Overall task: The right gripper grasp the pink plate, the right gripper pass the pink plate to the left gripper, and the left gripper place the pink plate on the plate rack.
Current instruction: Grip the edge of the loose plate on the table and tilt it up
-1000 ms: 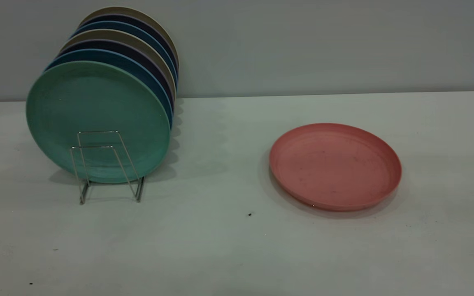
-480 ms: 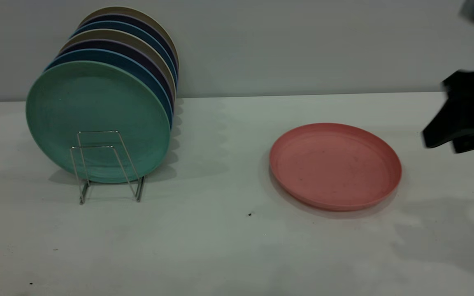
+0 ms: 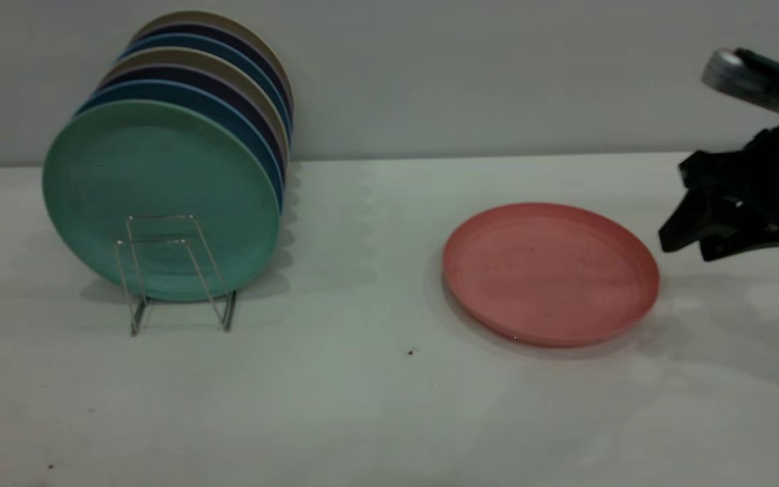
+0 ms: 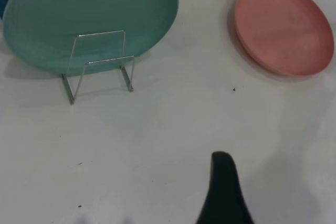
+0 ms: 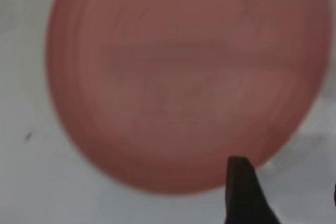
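The pink plate (image 3: 550, 270) lies flat on the table at the right; it also shows in the left wrist view (image 4: 283, 27) and fills the right wrist view (image 5: 184, 77). My right gripper (image 3: 686, 248) hovers just right of the plate's rim, jaws open and empty; one finger (image 5: 239, 184) stands over the near rim. The wire plate rack (image 3: 173, 270) stands at the left and holds several upright plates, a teal-green one (image 3: 159, 182) in front. Of my left gripper only one finger (image 4: 222, 187) shows, with bare table on both sides, well away from rack (image 4: 100, 64) and plate.
The white table (image 3: 362, 379) runs to a grey wall behind. Two empty wire loops stand in front of the teal-green plate. A small dark speck (image 3: 410, 352) lies between rack and pink plate.
My right gripper came in from the right edge, moving left and slightly down toward the pink plate's right rim. The plate and rack have not moved.
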`<action>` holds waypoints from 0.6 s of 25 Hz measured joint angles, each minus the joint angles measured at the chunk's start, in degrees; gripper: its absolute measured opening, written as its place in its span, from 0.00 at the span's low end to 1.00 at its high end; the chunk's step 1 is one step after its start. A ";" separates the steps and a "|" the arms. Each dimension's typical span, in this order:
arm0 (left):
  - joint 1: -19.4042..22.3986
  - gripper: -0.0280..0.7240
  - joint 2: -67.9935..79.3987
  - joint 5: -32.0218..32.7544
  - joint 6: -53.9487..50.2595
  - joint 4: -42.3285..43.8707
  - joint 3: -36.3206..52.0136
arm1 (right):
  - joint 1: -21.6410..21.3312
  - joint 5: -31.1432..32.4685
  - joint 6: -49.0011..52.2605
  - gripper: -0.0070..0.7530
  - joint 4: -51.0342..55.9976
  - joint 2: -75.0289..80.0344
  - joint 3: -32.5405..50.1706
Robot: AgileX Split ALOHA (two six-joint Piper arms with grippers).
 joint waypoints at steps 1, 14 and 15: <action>0.00 0.79 0.00 0.00 0.05 0.00 0.00 | -0.76 0.46 -0.06 0.57 0.07 1.07 -1.27; 0.00 0.79 0.00 0.00 0.06 0.00 0.00 | -1.70 1.53 -0.70 0.57 3.52 13.73 -11.27; 0.00 0.79 0.00 0.00 0.06 0.00 0.00 | -1.70 1.59 -0.84 0.57 3.76 14.24 -11.49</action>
